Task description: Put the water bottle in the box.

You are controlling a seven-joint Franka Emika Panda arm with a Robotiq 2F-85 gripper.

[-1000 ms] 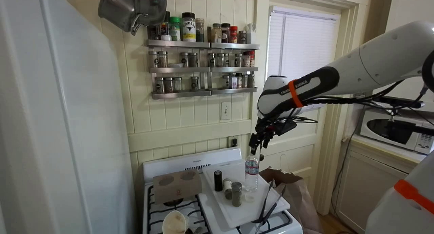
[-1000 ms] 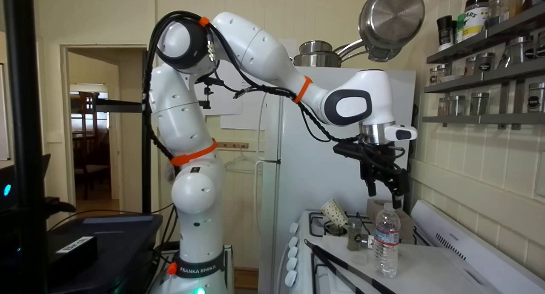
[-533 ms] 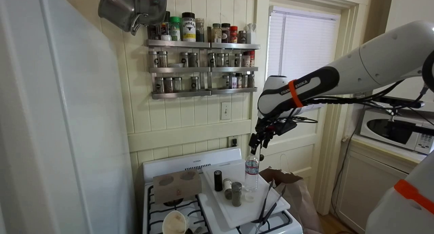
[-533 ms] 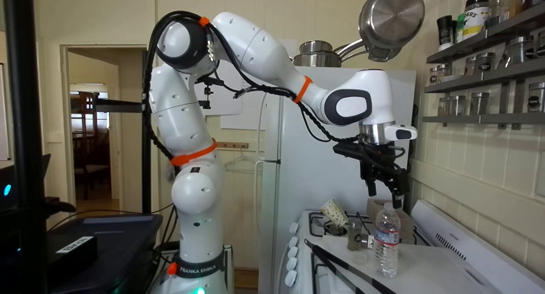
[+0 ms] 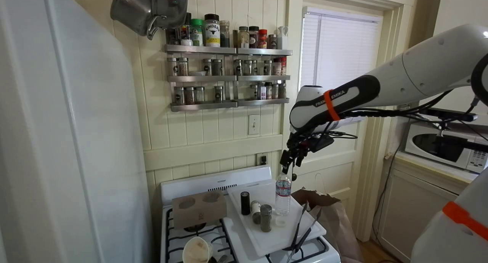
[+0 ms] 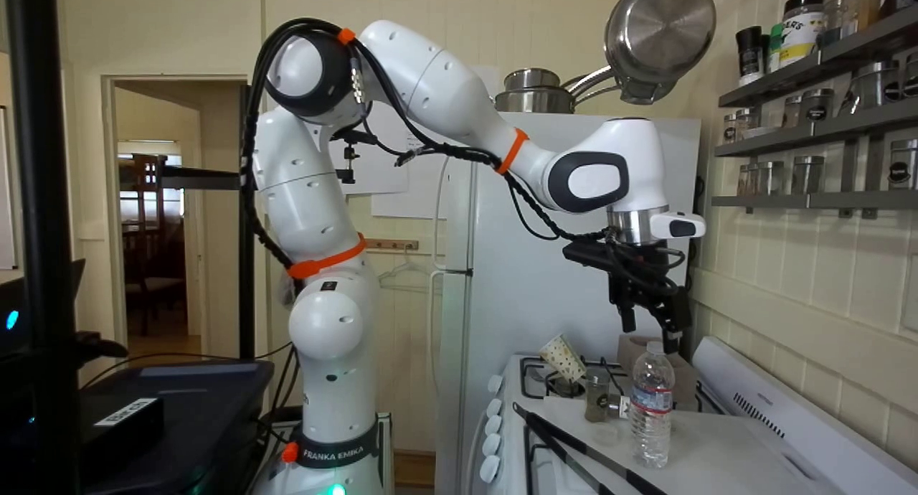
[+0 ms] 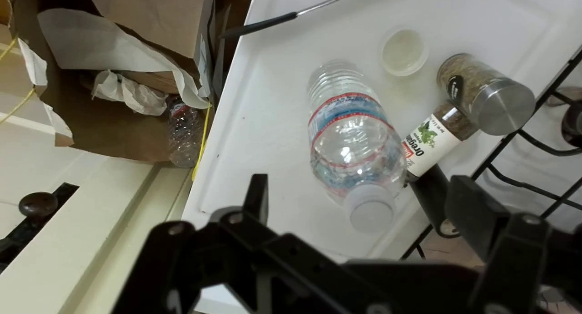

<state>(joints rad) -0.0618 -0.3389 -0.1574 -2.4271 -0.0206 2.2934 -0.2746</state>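
Note:
The water bottle (image 5: 283, 196) is clear plastic with a white cap and a red-and-blue label. It stands upright on a white board in both exterior views (image 6: 652, 402). In the wrist view the bottle (image 7: 350, 136) lies below and between the fingers, cap toward me. My gripper (image 5: 291, 165) is open and empty just above the bottle's cap; it also shows in an exterior view (image 6: 650, 331) and in the wrist view (image 7: 359, 198). The fingers do not visibly touch the bottle. A brown cardboard box (image 5: 200, 215) with two round holes on top sits on the stove, partly hidden behind the bottle in an exterior view (image 6: 685, 380).
The white board (image 5: 259, 238) also bears an oregano jar (image 7: 429, 143), a metal-lidded spice jar (image 5: 266, 219), a black cylinder (image 5: 245, 203), a small round lid (image 7: 403, 52) and black tongs (image 6: 574, 445). A cup (image 5: 196, 249) is on the burners. A paper bag (image 5: 335, 221) stands beside the stove.
The arm and gripper have shifted only very slightly, a little toward the wall. The bottle and the other objects have not moved.

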